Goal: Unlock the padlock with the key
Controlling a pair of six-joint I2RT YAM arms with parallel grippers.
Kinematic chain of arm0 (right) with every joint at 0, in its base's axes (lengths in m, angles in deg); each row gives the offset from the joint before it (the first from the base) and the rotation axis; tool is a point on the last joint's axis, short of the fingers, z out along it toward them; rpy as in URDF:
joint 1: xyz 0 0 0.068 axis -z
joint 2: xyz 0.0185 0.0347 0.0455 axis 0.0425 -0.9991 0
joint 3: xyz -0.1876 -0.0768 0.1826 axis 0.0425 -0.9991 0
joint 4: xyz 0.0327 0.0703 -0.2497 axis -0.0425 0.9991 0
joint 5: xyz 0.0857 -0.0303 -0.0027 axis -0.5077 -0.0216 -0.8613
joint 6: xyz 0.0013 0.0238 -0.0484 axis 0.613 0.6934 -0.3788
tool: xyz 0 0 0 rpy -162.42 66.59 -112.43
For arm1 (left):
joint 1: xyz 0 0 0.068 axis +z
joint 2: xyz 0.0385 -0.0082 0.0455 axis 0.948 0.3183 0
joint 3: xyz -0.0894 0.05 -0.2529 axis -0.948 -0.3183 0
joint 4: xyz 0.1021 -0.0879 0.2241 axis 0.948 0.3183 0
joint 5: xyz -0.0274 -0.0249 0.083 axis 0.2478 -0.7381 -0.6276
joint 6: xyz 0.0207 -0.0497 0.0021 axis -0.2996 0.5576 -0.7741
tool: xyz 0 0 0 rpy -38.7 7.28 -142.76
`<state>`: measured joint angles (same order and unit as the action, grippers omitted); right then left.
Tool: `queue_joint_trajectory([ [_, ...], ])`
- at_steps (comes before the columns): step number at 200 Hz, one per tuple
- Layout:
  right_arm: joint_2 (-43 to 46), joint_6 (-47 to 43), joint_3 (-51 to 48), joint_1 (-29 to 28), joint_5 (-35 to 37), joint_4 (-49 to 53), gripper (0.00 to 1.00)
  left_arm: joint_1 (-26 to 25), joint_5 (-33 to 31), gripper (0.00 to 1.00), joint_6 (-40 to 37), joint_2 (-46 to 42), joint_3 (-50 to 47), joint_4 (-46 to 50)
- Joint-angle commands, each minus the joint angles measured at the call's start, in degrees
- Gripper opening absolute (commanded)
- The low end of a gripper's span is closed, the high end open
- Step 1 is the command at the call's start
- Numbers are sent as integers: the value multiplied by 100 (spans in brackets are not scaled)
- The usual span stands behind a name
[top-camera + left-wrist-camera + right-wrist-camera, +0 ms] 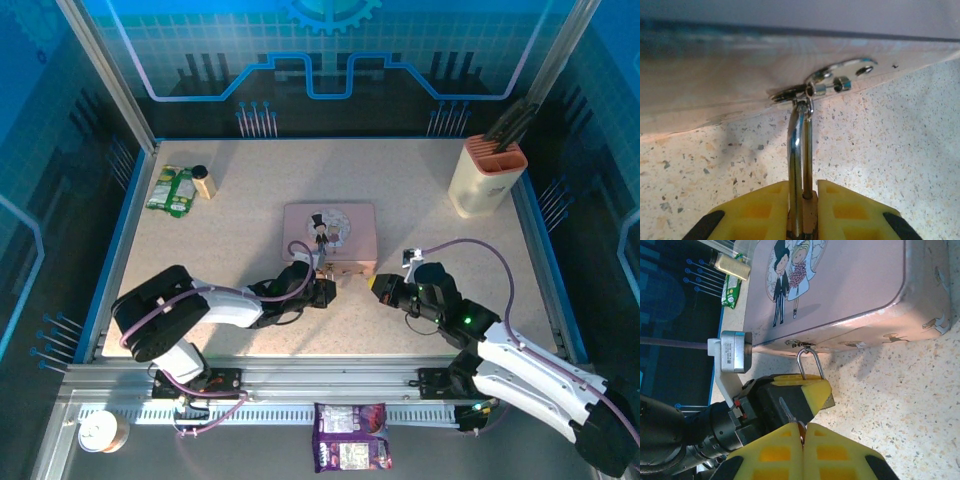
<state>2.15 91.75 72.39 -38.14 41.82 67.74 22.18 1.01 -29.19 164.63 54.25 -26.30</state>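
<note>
The brass padlock (809, 216) hangs by its silvery shackle (797, 150) from the hasp (837, 82) on the front of the pink tin (330, 233). My left gripper (803, 217) is shut on the padlock body, one yellow finger on each side. In the right wrist view the shackle (808, 362) rises from the left gripper's yellow fingers (805, 387) to the tin (850, 285). My right gripper (803, 436) is shut on the key (788, 412), whose thin grey blade sticks out toward the left gripper's black body, a little short of the padlock. From above, the left gripper (322, 290) and right gripper (381, 286) face each other.
A cream knife block (487, 175) stands at the back right. A green packet (172, 190) and a small bottle (203, 182) lie at the back left. A purple packet (350, 450) and a tape roll (98, 430) sit on the near rail.
</note>
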Motion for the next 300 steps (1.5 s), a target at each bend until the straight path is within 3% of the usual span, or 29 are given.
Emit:
queue_joint_trajectory([
  [1,52,378,-176,-75,96,-226,0,-14,-17,12,475,-236,165,103],
  [78,311,1183,-472,-187,447,-176,0,4,-125,7,2065,-307,203,-547],
  [147,159,1919,-558,-442,681,-400,0,56,-197,5,2868,-282,138,-1190],
  [223,-53,2520,-741,-417,652,-862,0,89,-122,4,3544,230,344,-1982],
  [300,-1000,2957,-816,-204,-85,-1777,0,55,-187,3,3697,517,529,-2100],
])
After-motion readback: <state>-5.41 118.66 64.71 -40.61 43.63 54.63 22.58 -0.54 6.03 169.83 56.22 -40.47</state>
